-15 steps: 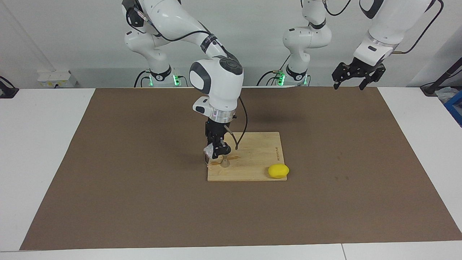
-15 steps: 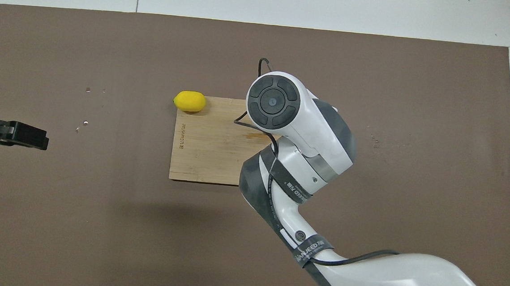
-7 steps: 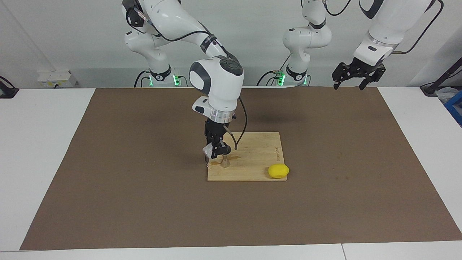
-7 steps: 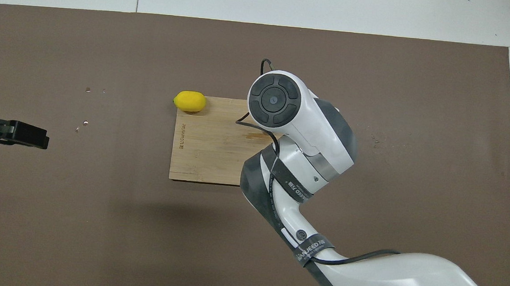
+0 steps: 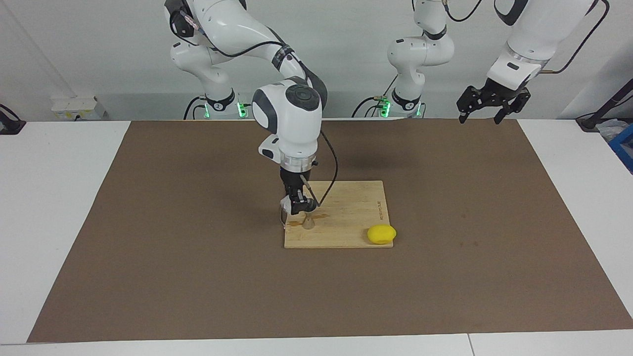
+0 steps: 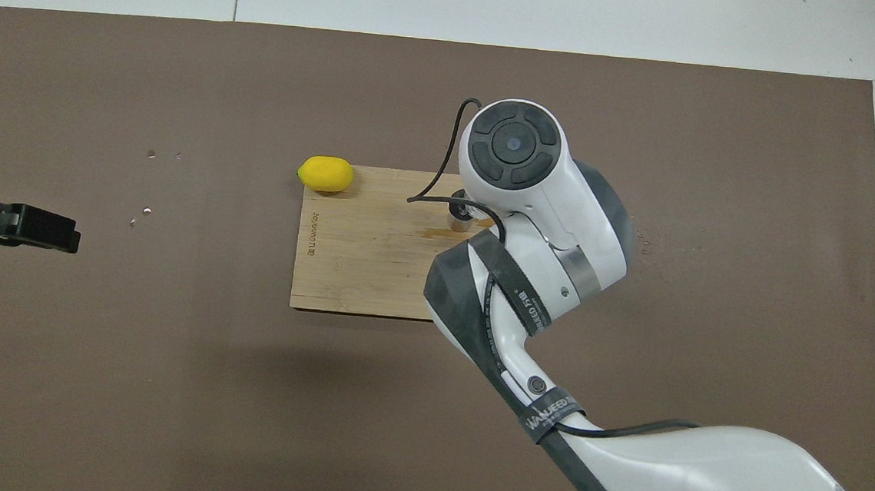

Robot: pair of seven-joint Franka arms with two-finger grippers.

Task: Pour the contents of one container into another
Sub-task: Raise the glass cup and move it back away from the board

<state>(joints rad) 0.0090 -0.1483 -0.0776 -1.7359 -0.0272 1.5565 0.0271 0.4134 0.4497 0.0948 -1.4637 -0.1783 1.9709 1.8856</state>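
Observation:
My right gripper (image 5: 293, 207) is shut on the small clear glass cup (image 5: 285, 211) and holds it well above the wooden cutting board (image 5: 346, 217), at the board's edge toward the right arm's end. The silvery hourglass jigger (image 5: 308, 223) stands upright on the board right beside the cup. In the overhead view the jigger (image 6: 458, 213) peeks out next to my right wrist, which hides the cup and the gripper. My left gripper (image 5: 478, 112) is open and empty, raised over the mat's edge at the left arm's end; it also shows in the overhead view (image 6: 38, 227).
A yellow lemon (image 5: 381, 234) lies at the board's corner farthest from the robots, toward the left arm's end; it also shows in the overhead view (image 6: 325, 174). The board lies on a brown mat (image 5: 198, 247) that covers the white table.
My right wrist has swung from a slant to nearly upright and shifted toward the right arm's end, uncovering the jigger in the overhead view. The cup stays in the gripper. The left arm waits.

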